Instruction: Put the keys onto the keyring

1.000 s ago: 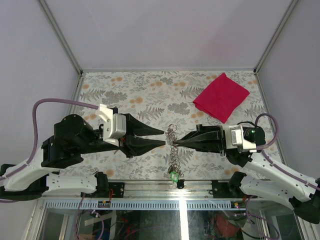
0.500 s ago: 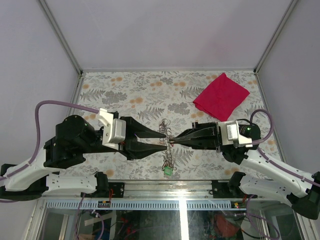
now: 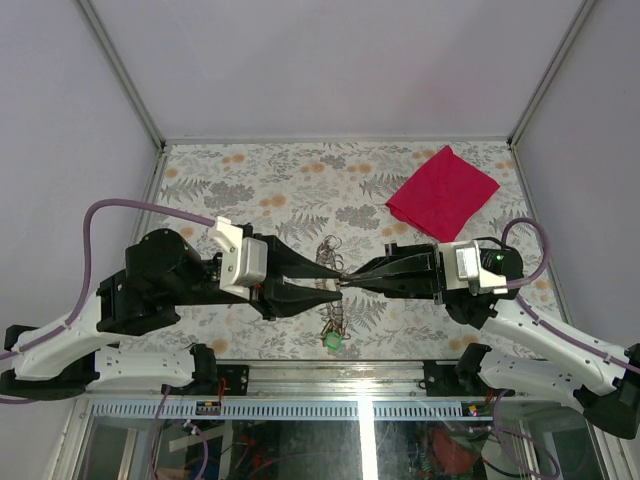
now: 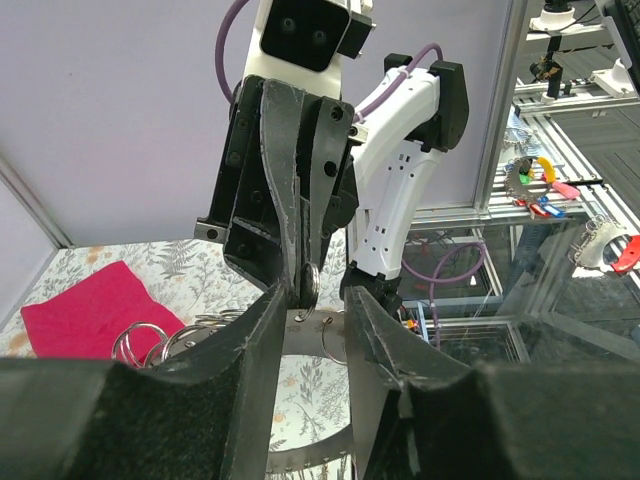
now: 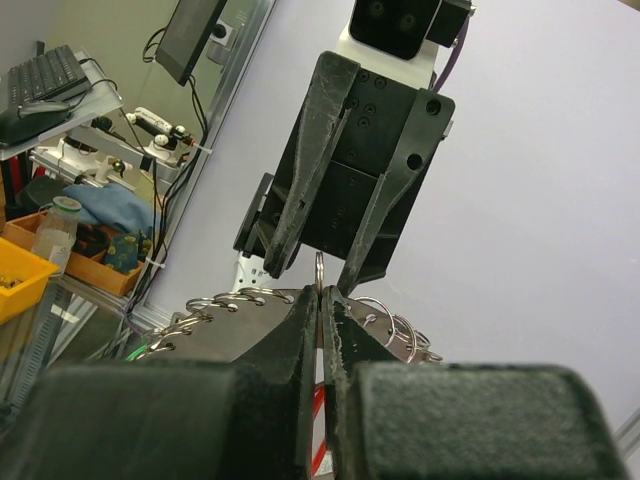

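Floral tablecloth [image 3: 250,180], lilac walls [image 3: 320,70] (red cloth [image 3: 443,193] far-right).

Left black-and-white arm [image 3: 150,300]: extended to the right from its base, wrist in line with the forearm. Right black-and-white arm [image 3: 530,325]: extended to the left. The two grippers meet tip to tip between the arms. Left black two-finger gripper [image 3: 333,281]: jaws partly apart, flanking the opposing fingertips. Right black two-finger gripper [image 3: 347,281]: jaws pressed together, pinching a thin metal ring [image 5: 318,268].
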### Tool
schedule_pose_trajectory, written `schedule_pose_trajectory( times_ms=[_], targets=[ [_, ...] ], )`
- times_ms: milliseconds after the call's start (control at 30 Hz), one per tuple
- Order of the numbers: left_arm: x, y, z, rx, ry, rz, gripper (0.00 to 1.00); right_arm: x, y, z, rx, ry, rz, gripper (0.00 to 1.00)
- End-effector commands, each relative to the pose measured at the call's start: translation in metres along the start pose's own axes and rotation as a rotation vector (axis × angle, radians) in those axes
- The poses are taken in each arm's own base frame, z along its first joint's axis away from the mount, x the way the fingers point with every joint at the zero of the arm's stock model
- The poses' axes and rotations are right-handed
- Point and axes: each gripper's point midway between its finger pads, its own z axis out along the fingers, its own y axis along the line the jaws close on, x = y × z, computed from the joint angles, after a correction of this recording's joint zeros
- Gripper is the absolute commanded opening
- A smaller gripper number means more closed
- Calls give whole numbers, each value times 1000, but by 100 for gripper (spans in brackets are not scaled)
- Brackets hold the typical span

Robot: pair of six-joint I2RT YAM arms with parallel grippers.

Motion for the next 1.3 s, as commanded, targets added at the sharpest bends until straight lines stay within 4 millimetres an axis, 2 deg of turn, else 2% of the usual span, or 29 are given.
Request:
schedule_pose_trajectory(
  times_ms=[0, 100, 300, 400, 533, 667, 800, 1000, 1267],
  targets=[
    [-15, 6, 3, -30, -63, 28, 30, -47, -7, 9, 28, -112, -95, 3],
    [-16, 10, 4, -45, -62, 30, 26, -46, -5, 8, 25, -109, -90, 3],
    [-13, 14, 8, -61, -38, 27, 1, -47, -4, 8, 27, -106, -84, 3],
    [-9, 17, 9, -79, -8, 17, 0, -45, -4, 7, 31, -94, -81, 5],
    [-6, 21, 5, -106, 39, 4, 0, -36, -5, 1, 60, -29, -72, 20],
    [2, 23, -1, -125, 105, -7, 0, -17, -9, -12, 125, 117, -38, 36],
    [23, 24, -4, -136, 219, -37, 0, 9, -10, -29, 193, 282, 47, 42],
    [52, 22, -5, -133, 394, -92, 0, 36, -2, -50, 245, 411, 150, 45],
    [83, 27, -7, -162, 581, -118, 0, 53, 15, -58, 217, 473, 257, 40]
  ],
)
